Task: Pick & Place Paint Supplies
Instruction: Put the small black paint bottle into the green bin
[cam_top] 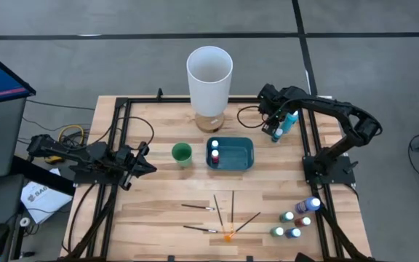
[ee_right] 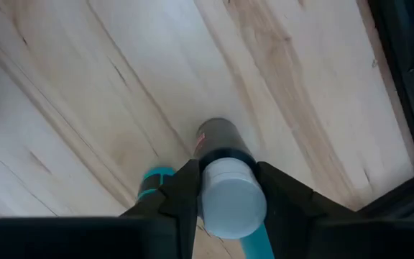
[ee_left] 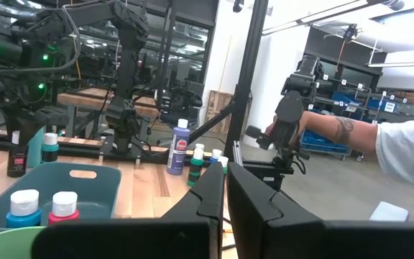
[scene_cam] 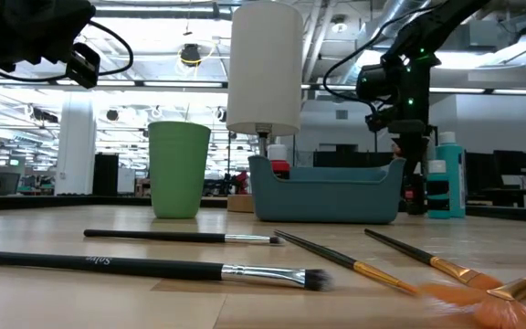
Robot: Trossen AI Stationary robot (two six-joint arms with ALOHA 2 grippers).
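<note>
A dark paint bottle [ee_right: 218,144] with a pale cap stands upright on the wood table near its far right; my right gripper [cam_top: 274,132] is shut on it from above. A teal bottle [cam_top: 290,121] stands just beside it. Two capped bottles [cam_top: 214,150] stand inside the blue bin [cam_top: 242,161]. Several more bottles [cam_top: 298,218] stand at the near right. Several thin brushes [cam_top: 220,211], three orange-tipped [cam_top: 229,234], lie on the table near the front. My left gripper [cam_top: 148,166] is shut and holds nothing, at the table's left. My right gripper pinches the dark bottle's pale cap [ee_right: 228,198] between its two fingers, one on each side. The fingers point almost straight down from above. The bottle stands upright with its base on the table.
A tall white cylinder [cam_top: 209,76] stands behind the bin, and a green cup [cam_top: 182,153] stands left of it. Black frame rails [cam_top: 115,145] run along the table's sides. Beyond the table a person's arm [ee_left: 351,133] shows.
</note>
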